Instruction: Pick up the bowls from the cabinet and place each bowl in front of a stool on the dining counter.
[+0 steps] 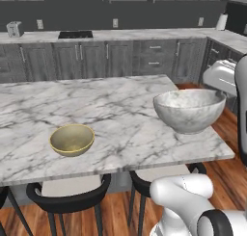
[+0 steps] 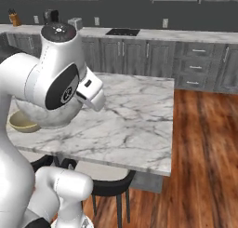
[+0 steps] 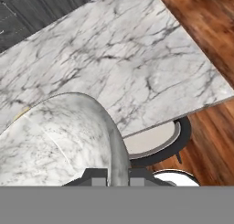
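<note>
Yellow bowl (image 1: 72,139) upright, lower left on marble dining counter (image 1: 120,110); marbled bowl (image 1: 189,110) upright, ctr-right, near counter's right edge.

Two bowls (yellow (image 1: 72,139), marbled (image 1: 188,110)), three stools (image 1: 67,194).

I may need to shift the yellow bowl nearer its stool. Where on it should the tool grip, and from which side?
Grip the rim of the yellow bowl, coming from above with one finger inside the wall and one outside. It sits upright and open on the dining counter, and its rounded glossy sides would likely slip in a side grasp. The near edge, towards the stool, looks unobstructed.
</note>
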Controlling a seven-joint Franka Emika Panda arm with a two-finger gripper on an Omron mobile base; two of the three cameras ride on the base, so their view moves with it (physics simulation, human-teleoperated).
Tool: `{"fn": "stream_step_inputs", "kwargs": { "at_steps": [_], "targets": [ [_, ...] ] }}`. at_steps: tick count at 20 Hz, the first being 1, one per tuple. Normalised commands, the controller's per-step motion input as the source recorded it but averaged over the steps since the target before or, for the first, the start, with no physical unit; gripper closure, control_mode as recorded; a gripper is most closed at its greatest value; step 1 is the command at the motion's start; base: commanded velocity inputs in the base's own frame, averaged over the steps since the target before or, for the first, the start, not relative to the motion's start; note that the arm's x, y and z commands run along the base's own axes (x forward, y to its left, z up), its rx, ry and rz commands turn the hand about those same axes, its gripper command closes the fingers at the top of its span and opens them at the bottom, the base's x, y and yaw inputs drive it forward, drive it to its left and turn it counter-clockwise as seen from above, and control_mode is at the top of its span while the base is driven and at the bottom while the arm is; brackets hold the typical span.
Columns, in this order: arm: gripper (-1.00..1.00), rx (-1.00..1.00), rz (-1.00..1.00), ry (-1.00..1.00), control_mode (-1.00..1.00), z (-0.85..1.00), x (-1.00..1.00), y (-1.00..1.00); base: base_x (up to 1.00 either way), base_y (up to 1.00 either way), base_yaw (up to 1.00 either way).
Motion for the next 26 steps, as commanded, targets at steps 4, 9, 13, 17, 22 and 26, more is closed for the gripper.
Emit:
{"fn": "stream_step_inputs", "kwargs": {
  "at_steps": [4, 9, 13, 17, 22, 26],
  "targets": [
    [1.00, 0.00, 0.00, -0.15, -1.00, -0.08, 0.28, -0.19, 0.00, 0.00, 0.00],
    [1.00, 0.00, 0.00, -0.26, -1.00, -0.19, 0.22, -0.08, 0.00, 0.00, 0.00],
    [1.00, 0.00, 0.00, -0.28, -1.00, -0.34, 0.05, -0.01, 0.00, 0.00, 0.00],
    [1.00, 0.00, 0.00, -0.14, -1.00, -0.39, 0.09, -0.10, 0.00, 0.00, 0.00],
    [1.00, 0.04, 0.00, -0.02, -1.00, -0.25, 0.22, -0.19, 0.00, 0.00, 0.00],
    [1.00, 0.08, 0.00, 0.02, -1.00, -0.17, 0.26, -0.21, 0.00, 0.00, 0.00]
  ]
}}
